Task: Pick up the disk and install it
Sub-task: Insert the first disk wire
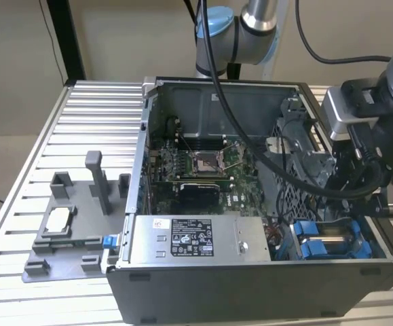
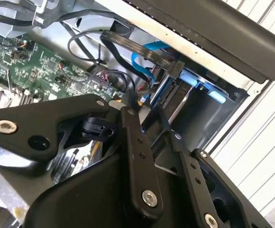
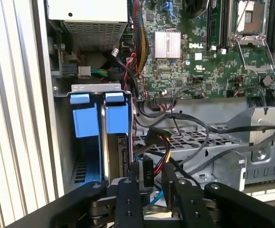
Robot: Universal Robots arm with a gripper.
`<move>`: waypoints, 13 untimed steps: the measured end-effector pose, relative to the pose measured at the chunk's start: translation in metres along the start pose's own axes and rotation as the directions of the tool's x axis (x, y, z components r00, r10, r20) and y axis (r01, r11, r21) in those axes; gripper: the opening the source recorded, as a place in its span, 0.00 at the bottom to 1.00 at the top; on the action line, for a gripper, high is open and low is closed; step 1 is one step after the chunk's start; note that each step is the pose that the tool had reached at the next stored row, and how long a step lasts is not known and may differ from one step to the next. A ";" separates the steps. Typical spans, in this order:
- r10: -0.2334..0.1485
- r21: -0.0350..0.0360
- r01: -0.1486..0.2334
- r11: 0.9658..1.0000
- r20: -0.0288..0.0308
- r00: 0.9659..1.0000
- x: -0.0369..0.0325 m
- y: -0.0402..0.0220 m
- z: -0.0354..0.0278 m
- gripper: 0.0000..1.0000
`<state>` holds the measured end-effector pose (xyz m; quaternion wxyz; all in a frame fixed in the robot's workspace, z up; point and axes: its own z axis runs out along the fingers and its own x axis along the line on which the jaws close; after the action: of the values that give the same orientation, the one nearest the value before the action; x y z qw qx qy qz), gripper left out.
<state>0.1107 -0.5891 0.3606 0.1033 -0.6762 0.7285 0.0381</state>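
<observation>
The disk [image 1: 333, 239] stands on edge in the drive bay at the front corner of the open computer case, on the exterior view's right. Its silver body shows between blue carrier frames. In the first wrist view the disk [image 3: 116, 118] shows its blue carrier tab beside a second blue tab, and in the second wrist view the blue tabs [image 2: 195, 79] sit at the bay's mouth. My gripper [image 1: 345, 187] hovers just above and behind the bay. Its black fingers stand apart in both wrist views, gripper [image 3: 149, 183] [image 2: 146, 114], holding nothing. A black cable connector [image 3: 146, 172] lies beyond the gap.
Black and coloured cables [image 3: 184, 126] cross the case floor close to the fingers. The motherboard [image 1: 203, 166] fills the case middle and a grey power supply box [image 1: 196, 238] sits at its front. A grey fixture [image 1: 67, 231] carrying a small silver chip stands on the slatted table.
</observation>
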 end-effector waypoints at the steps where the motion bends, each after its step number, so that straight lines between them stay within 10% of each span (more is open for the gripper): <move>1: 0.000 0.000 0.000 1.000 0.000 1.000 -0.0001 0.0000 -0.0002 1.00; 13: 0.000 0.000 0.000 1.000 0.000 1.000 -0.0003 -0.0001 -0.0015 1.00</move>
<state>0.1107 -0.5891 0.3621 0.1032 -0.6762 0.7285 0.0380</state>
